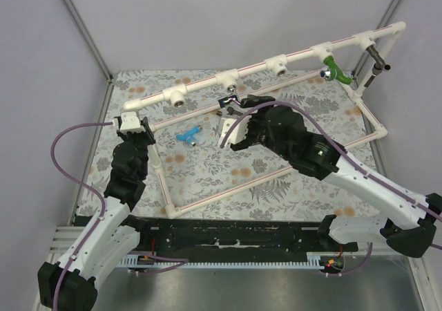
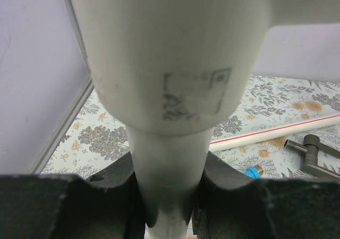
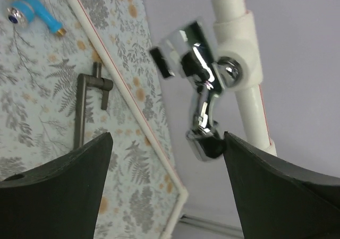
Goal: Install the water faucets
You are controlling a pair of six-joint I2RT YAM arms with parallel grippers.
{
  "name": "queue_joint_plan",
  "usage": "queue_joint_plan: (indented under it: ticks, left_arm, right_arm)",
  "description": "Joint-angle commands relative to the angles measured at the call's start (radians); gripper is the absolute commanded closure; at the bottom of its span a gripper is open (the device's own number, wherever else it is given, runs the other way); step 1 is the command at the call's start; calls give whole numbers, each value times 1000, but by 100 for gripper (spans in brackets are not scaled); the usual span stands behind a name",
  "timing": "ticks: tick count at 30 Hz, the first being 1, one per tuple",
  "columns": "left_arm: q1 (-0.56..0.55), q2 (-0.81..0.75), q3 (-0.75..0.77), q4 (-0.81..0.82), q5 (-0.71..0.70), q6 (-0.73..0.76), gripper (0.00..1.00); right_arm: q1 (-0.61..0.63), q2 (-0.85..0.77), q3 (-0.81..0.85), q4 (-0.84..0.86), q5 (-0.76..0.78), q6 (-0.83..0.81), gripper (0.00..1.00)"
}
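Left end effector (image 2: 167, 196) is clenched on the white plastic pipe frame (image 2: 170, 63), on its corner post at 9 o'clock of the floral-patterned counter (image 1: 276, 180). We read this as bracing the frame against twisting. Right end effector (image 3: 166, 143) is released, fingers spread either side of the shiny silver faucet with dark handle (image 3: 199, 85). That faucet sits in a white tee fitting (image 3: 239, 48) on the far rail, about 12 o'clock. The bright green faucet (image 1: 333, 68) is mounted at 2 o'clock. The light blue faucet (image 1: 188, 135) lies loose at 9 o'clock of the right end effector; we judge it uninstalled.

Your floral table (image 1: 228, 167) carries the white pipe frame (image 1: 228, 192). Inside that frame lie the light blue faucet (image 1: 188, 136) and a dark grey faucet (image 3: 79, 111).
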Motion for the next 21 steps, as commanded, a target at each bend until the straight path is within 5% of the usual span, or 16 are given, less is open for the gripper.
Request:
queue_joint_plan:
  ticks: [1, 6, 13, 16, 21]
  left_arm:
    - [-10, 9, 21, 29, 8, -52, 98]
    - [-10, 7, 18, 29, 5, -52, 98]
    - [-10, 7, 21, 29, 7, -55, 98]
    - [-10, 9, 18, 31, 7, -56, 98]
    - [-10, 9, 18, 29, 4, -55, 98]
  right_arm:
    - [25, 40, -80, 198, 124, -367, 9]
    - [31, 95, -120, 410, 183, -472, 10]
    - [33, 139, -105, 464, 152, -360, 17]
    - [34, 162, -68, 447, 158, -195, 28]
    - [33, 212, 42, 341, 213, 147, 61]
